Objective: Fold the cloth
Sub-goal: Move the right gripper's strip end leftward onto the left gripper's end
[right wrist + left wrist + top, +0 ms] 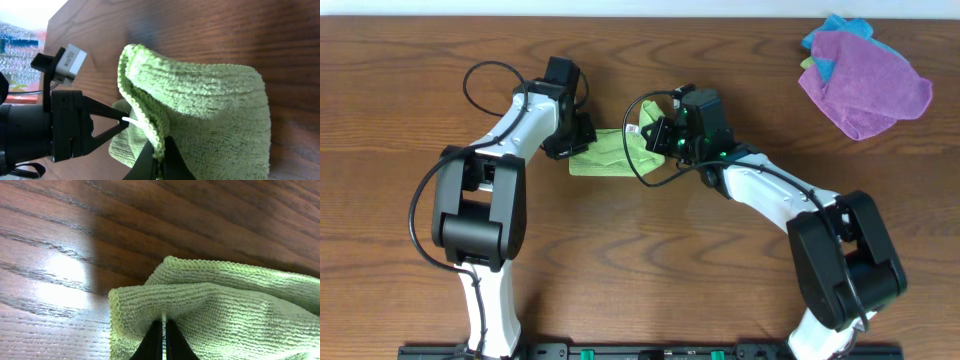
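Black fingertips of the left gripper (164, 327), pressed together, pinch a raised fold of the green terry microfibre cloth (225, 305) at 6 o'clock of the left wrist view. The cloth spreads from them toward 3 o'clock. The right gripper (159, 150) is likewise clamped on a rolled hem of the same cloth, whose body bulges toward 1 o'clock. Seen from overhead, the cloth lies bunched between the grippers on the brown wooden table (620, 280), at 3 o'clock from the left gripper and 9 o'clock from the right. Its long axis runs 9 to 3 o'clock, and each arm holds one short end, equally near. The fold probably depends on carrying both held ends the same way across this axis. A pile of purple and blue cloths (865, 80) rests well apart at 2 o'clock.
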You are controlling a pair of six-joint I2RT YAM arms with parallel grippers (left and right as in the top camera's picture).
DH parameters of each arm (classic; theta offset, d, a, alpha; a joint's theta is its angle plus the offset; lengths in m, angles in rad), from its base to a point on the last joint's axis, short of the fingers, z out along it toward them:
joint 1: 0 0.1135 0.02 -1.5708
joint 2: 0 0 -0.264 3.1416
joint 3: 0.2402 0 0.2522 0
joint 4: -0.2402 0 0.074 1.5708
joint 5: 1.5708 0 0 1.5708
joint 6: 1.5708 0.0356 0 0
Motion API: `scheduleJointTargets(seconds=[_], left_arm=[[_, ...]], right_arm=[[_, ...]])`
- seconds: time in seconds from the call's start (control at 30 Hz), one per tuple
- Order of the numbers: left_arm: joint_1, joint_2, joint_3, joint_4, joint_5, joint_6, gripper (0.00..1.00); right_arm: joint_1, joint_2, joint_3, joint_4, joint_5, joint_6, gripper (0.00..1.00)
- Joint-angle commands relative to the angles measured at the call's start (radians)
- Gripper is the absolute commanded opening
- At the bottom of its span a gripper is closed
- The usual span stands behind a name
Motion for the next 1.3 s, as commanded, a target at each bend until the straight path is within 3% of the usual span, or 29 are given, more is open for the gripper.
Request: scheduleJointTargets(seconds=[0.0,1.27], left_arm=[[0.01,-0.002,0.041,-0.018,-0.015,0.026,0.06],[0.127,-0.179,0.064,-0.148,-0.022,0.045,0.06]], right_arm=[[0.009,-0.027,0.024,-0.001,-0.012,-0.019,0.01],[0.138,0.036,0.196,-0.133,0.074,-0.113,0.01]])
